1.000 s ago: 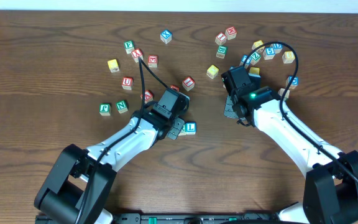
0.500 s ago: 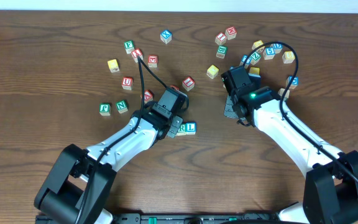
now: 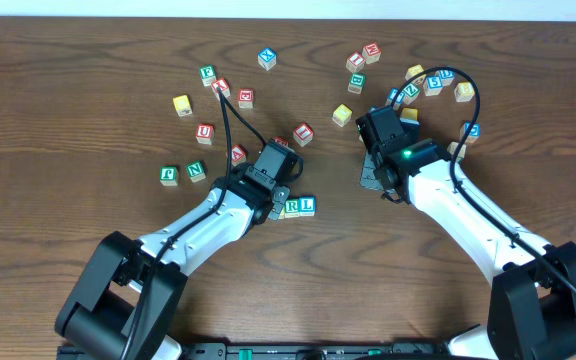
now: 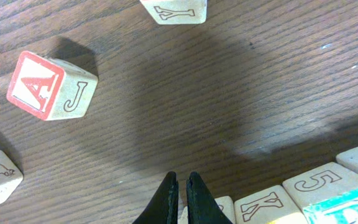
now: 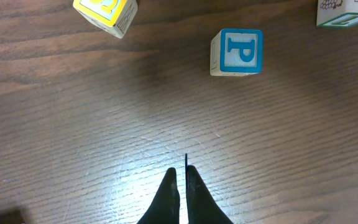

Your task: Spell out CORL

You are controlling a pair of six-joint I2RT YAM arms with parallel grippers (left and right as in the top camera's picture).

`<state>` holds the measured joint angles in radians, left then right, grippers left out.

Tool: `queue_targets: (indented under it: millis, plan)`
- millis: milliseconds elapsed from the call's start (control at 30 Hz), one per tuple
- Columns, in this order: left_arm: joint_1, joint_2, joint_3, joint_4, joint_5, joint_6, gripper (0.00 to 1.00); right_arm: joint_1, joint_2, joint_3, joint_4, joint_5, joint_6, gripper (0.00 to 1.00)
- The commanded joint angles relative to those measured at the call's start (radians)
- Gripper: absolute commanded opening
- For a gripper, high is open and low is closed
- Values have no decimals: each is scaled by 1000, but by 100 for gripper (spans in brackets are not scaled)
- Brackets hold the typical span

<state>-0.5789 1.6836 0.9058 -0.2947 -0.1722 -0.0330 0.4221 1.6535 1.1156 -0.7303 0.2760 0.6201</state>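
From overhead, R cube [image 3: 292,206] adjoins L cube [image 3: 307,205]; wrist views show left tool [image 4: 182,179] and right tool [image 5: 181,173] closed.

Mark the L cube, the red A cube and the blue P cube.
L cube [image 3: 307,205]: overhead view, on its lettered top face.
red A cube [image 4: 35,85]: left wrist view, on the A face.
blue P cube [image 5: 241,51]: right wrist view, on the P face.

A dark brown wooden table [image 3: 68,150] carries small wooden alphabet cubes [image 3: 267,58] scattered across its far half. Nearer, at centre, a white-faced cube with green R [image 3: 292,207] touches a blue-faced cube with white L [image 3: 307,205].
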Motion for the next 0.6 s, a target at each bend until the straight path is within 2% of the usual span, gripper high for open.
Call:
queue_targets:
  millis: [0, 567]
  plan:
    - [2, 9, 31, -18, -27, -26, 7, 5, -11, 16, -3, 2, 11, 1]
    - [2, 9, 31, -71, -23, -48, 7, 5, -11, 16, -3, 2, 11, 1]
